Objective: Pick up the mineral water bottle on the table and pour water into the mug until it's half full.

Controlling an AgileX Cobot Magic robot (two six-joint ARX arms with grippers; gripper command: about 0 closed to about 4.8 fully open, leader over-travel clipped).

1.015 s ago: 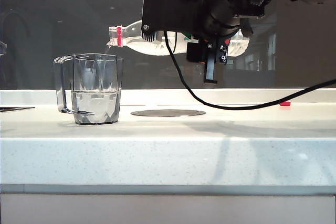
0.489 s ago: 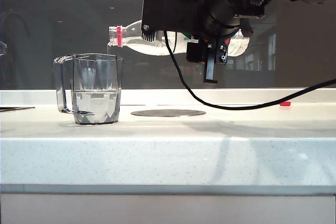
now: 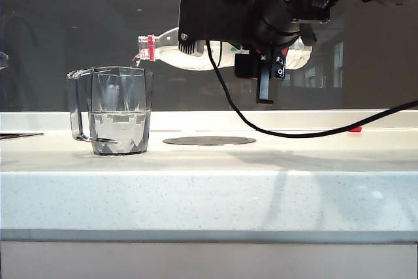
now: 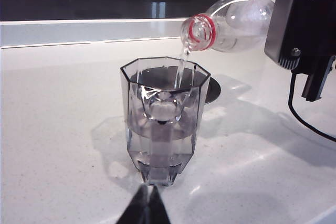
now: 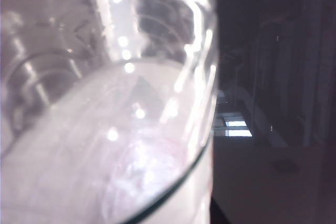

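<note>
The mineral water bottle (image 3: pixel 189 57) lies nearly level in the air, red neck ring and open mouth over the mug (image 3: pixel 117 109). My right gripper (image 3: pixel 262 63) is shut on its body. A thin stream of water (image 4: pixel 181 67) falls from the bottle (image 4: pixel 236 17) into the mug (image 4: pixel 165 114), which stands on the table (image 3: pixel 209 187) roughly half full. In the right wrist view the clear bottle (image 5: pixel 105 103) fills the picture and hides the fingers. My left gripper (image 4: pixel 148 205) is shut and empty, low over the table, just short of the mug's base.
A dark round disc (image 3: pixel 209 140) lies flat on the table right of the mug. A black cable (image 3: pixel 313 132) trails from the right arm across the countertop. A small red thing (image 3: pixel 354 129) sits at the back right. A raised ledge runs behind.
The bottle and right gripper have edged a hair to the right; water keeps running into the mug. The left gripper and mug are still.
</note>
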